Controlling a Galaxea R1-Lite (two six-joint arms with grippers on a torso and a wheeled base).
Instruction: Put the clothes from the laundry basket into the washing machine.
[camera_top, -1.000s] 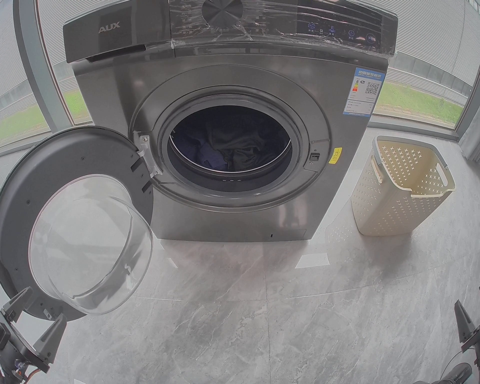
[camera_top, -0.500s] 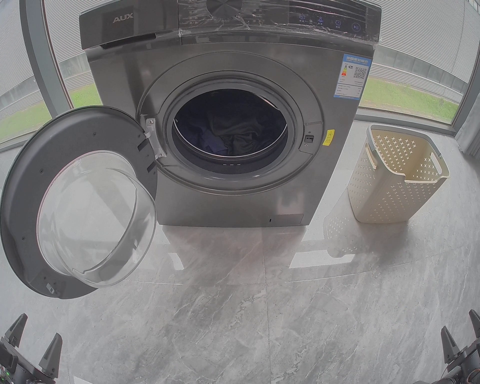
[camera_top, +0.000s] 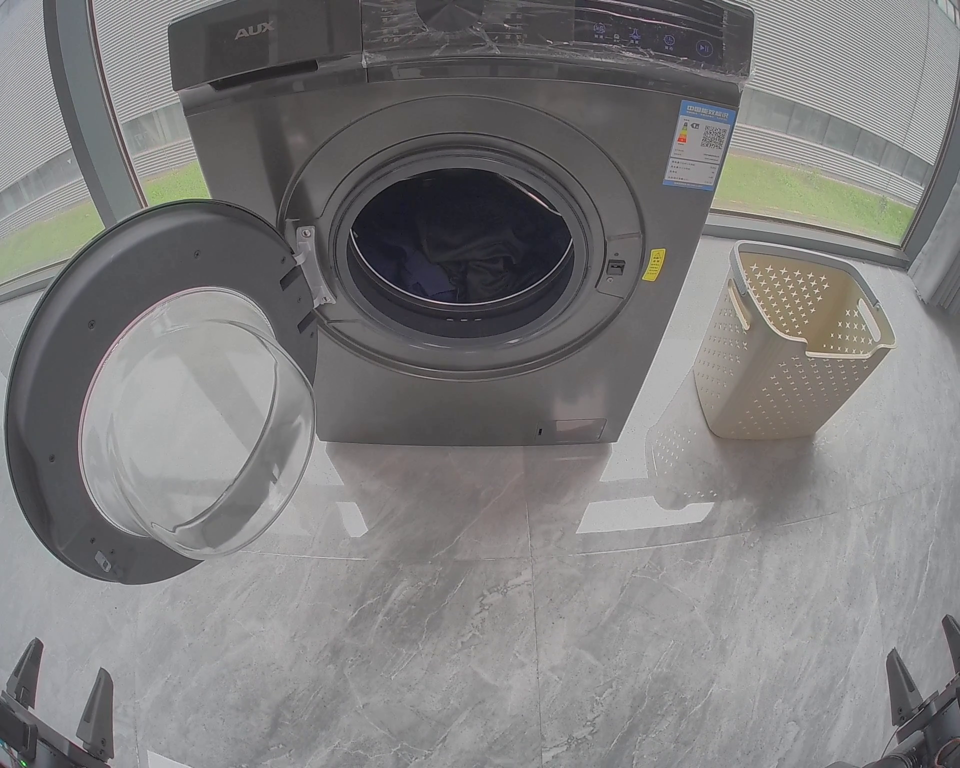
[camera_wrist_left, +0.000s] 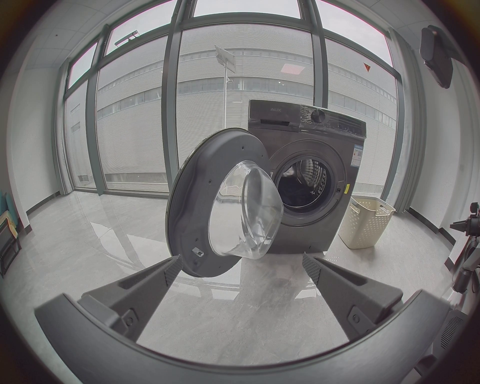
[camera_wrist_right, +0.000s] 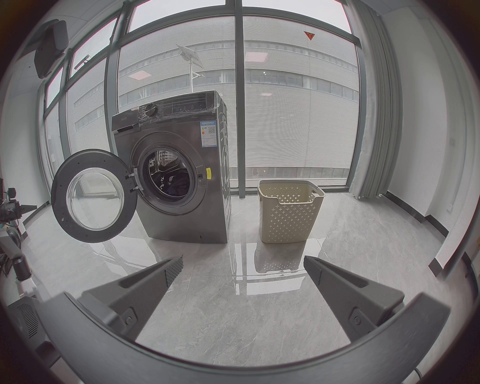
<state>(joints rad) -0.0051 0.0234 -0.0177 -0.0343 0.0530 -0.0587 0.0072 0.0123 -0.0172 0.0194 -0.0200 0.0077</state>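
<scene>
The grey washing machine (camera_top: 460, 240) stands ahead with its round door (camera_top: 160, 390) swung wide open to the left. Dark clothes (camera_top: 460, 250) lie inside the drum. The cream laundry basket (camera_top: 790, 345) stands on the floor to the machine's right, and its inside looks empty. My left gripper (camera_top: 60, 695) is low at the near left, open and holding nothing. My right gripper (camera_top: 925, 665) is low at the near right, open as well. From the wrists I see the machine (camera_wrist_left: 307, 175) (camera_wrist_right: 175, 170) and the basket (camera_wrist_left: 366, 221) (camera_wrist_right: 290, 210) beyond open fingers (camera_wrist_left: 150, 282) (camera_wrist_right: 350, 287).
Grey marble floor (camera_top: 530, 620) stretches between me and the machine. Tall windows (camera_top: 830, 110) run behind it, with a curtain (camera_wrist_right: 375, 100) at the far right. The open door juts out over the floor on the left.
The whole head view has shifted: the machine and basket look smaller and farther, so the camera has backed away. Both grippers sit lower in the view. Drum, door and basket are unchanged.
</scene>
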